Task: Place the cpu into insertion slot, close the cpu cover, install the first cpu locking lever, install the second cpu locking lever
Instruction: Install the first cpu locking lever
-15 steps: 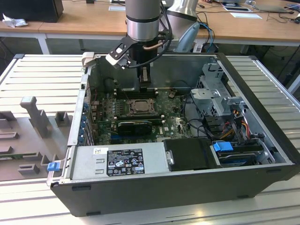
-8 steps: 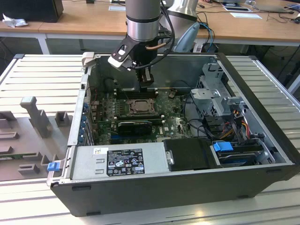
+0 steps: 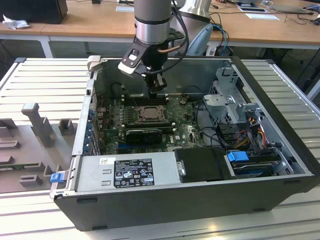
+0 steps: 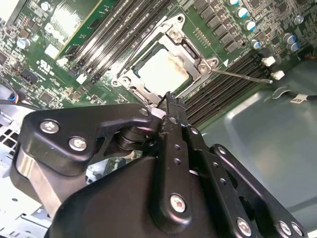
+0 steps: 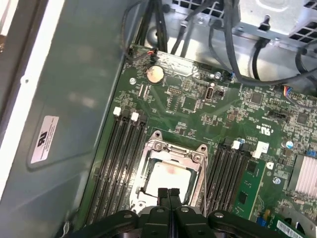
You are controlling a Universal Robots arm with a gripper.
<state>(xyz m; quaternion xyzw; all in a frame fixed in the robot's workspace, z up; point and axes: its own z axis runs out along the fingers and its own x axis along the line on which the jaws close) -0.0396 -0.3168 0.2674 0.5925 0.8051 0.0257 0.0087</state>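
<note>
Cpu (image 5: 168, 179) seated in the insertion slot (image 3: 150, 114), with the cpu cover (image 5: 173, 148) down around it.

In both wrist views I see the pale chip top through the cover's window, ringed by the silver frame. Its near edge is hidden by the gripper (image 5: 168, 192), whose 2 fingers are pressed together with nothing visible between them. The tips sit at the socket's edge, and I cannot tell whether they touch the frame. In the second wrist view, 1 thin lever (image 4: 242, 77) sticks out from the socket's corner over the memory slots (image 4: 223, 89); another wire along the opposite side is hard to make out. In the exterior view the arm (image 3: 152, 20) hangs above the motherboard (image 3: 185, 131) inside the open computer case (image 3: 200, 200).
</note>
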